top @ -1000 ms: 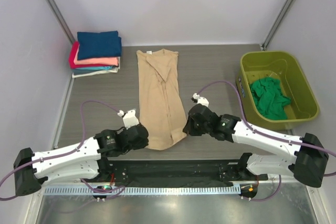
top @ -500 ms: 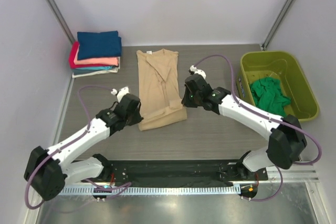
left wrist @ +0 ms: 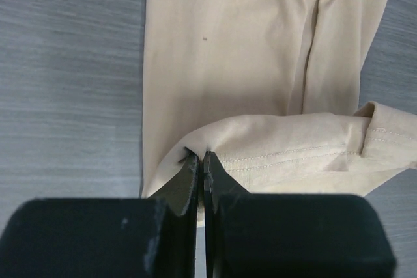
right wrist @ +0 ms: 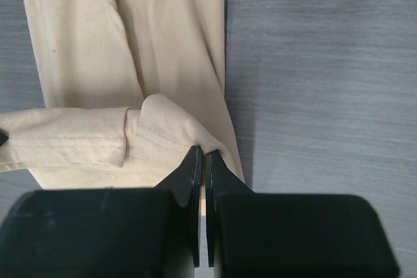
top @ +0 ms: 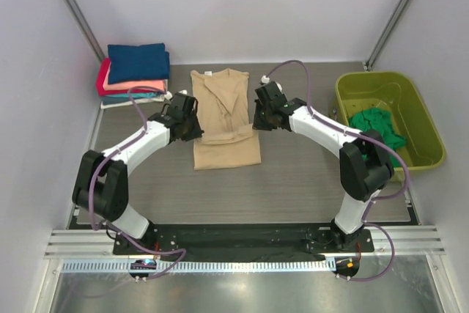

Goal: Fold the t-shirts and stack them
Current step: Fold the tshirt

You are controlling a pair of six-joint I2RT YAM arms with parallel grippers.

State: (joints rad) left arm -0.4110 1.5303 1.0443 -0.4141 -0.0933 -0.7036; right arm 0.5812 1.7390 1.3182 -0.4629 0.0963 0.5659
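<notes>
The tan t-shirt (top: 223, 111) lies lengthwise mid-table, folded into a narrow strip, its hem end doubled back over the body. My left gripper (top: 192, 130) is shut on the hem's left corner (left wrist: 195, 154). My right gripper (top: 258, 124) is shut on the hem's right corner (right wrist: 202, 149). The lifted hem (left wrist: 293, 154) stretches between the two grippers above the shirt's body (right wrist: 85, 43). A stack of folded t-shirts (top: 135, 75) sits at the back left, a navy one on top. A green t-shirt (top: 375, 135) lies crumpled in the tub.
The lime-green tub (top: 421, 119) stands at the right edge of the table. Frame posts rise at the back left (top: 73, 9) and back right (top: 396, 12). Bare grey table (top: 293, 181) lies in front of the tan shirt.
Both grippers have carried the tan shirt's hem end away from the near edge toward the back, folding the shirt's lower part over its upper part.
</notes>
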